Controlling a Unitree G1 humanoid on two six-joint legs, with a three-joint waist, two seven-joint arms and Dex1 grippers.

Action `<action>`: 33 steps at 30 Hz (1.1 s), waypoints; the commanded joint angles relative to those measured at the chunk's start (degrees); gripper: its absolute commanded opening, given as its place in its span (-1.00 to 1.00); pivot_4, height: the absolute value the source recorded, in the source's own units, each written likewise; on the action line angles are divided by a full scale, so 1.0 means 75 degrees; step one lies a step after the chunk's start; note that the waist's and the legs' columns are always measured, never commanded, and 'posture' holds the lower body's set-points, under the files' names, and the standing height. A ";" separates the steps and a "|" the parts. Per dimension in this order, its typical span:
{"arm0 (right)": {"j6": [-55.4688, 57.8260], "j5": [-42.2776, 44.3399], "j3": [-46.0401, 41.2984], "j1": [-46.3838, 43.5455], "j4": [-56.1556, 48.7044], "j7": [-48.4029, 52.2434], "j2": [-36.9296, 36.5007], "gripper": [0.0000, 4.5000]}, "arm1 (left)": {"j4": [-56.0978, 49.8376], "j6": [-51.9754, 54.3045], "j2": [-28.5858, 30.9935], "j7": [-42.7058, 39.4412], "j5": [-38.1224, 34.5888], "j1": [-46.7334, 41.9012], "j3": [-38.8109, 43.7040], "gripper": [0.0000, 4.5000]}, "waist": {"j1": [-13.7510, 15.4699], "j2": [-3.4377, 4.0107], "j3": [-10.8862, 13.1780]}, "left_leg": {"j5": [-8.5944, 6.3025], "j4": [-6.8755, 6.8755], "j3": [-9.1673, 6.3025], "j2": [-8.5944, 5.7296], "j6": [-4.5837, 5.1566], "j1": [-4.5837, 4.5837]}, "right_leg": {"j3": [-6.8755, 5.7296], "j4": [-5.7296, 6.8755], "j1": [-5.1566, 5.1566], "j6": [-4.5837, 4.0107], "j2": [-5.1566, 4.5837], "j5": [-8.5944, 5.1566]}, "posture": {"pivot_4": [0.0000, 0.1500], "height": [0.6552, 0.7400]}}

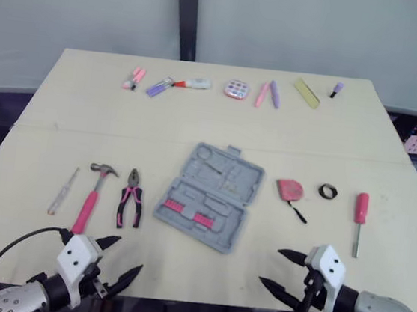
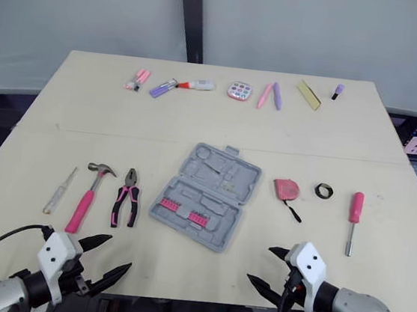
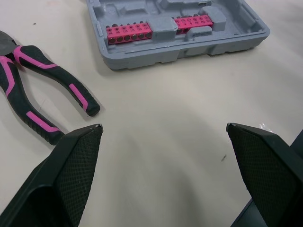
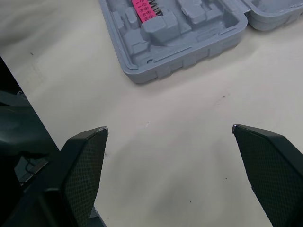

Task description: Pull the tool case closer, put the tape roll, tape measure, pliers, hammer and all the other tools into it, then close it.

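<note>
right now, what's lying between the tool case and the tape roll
The pink tape measure lies between the open tool case and the tape roll, touching neither; the left eye view shows it.

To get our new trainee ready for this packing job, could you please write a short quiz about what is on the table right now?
1. True or false: the left gripper and the right gripper are both open.
2. The pliers lie: A) between the hammer and the tool case; B) inside the tool case; C) in the left gripper.
3. What lies between the tape measure and the pink screwdriver?
Key: 1 true; 2 A; 3 the tape roll.
</note>
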 commanded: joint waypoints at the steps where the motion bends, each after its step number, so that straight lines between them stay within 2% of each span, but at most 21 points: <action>1: -0.0037 0.0078 -0.0044 0.0005 -0.0265 -0.0040 0.0034 0.98 | -0.0292 -0.0054 -0.0020 0.0044 -0.0105 -0.0072 0.0047 1.00 | 0.0001 0.0000 0.0000 | 0.0000 0.0000 0.0000 0.0000 0.0000 0.0000 | 0.0000 0.0000 0.0000 0.0000 0.0000 0.0000 | 1.00 1.00; 10: -0.0020 0.0044 -0.0028 -0.0088 -0.0202 -0.0086 0.0075 0.98 | -0.0329 0.0232 0.0087 0.0004 -0.0228 -0.0217 0.0085 1.00 | -0.0001 -0.0001 0.0000 | 0.0000 -0.0001 0.0000 0.0000 0.0000 0.0000 | 0.0000 0.0003 -0.0001 0.0000 0.0000 0.0000 | 1.00 1.00; 15: -0.0019 -0.0014 -0.0031 -0.0104 -0.0171 -0.0113 0.0055 0.98 | -0.0340 0.0775 0.0198 -0.0026 -0.0683 -0.0469 0.0274 1.00 | 0.0009 -0.0001 0.0000 | 0.0000 0.0002 0.0000 0.0000 0.0000 0.0000 | 0.0000 0.0004 0.0000 0.0000 -0.0001 0.0000 | 1.00 1.00; 31: -0.0066 -0.0042 -0.0036 -0.0103 -0.0135 -0.0053 0.0071 0.98 | -0.0445 0.0736 0.0238 -0.0167 -0.0812 -0.0389 0.0316 1.00 | 0.0001 -0.0001 -0.0001 | 0.0001 0.0001 0.0000 0.0000 -0.0001 0.0001 | 0.0000 0.0006 0.0000 0.0000 0.0000 0.0000 | 1.00 1.00; 33: -0.0115 -0.0013 -0.0092 -0.0089 -0.0148 -0.0031 0.0076 0.74 | -0.0475 0.0797 0.0263 -0.0179 -0.0867 -0.0470 0.0345 0.77 | -0.0002 -0.0001 -0.0001 | 0.0001 0.0001 0.0000 0.0000 -0.0001 0.0001 | 0.0000 0.0006 -0.0001 0.0000 0.0000 0.0000 | 1.00 1.00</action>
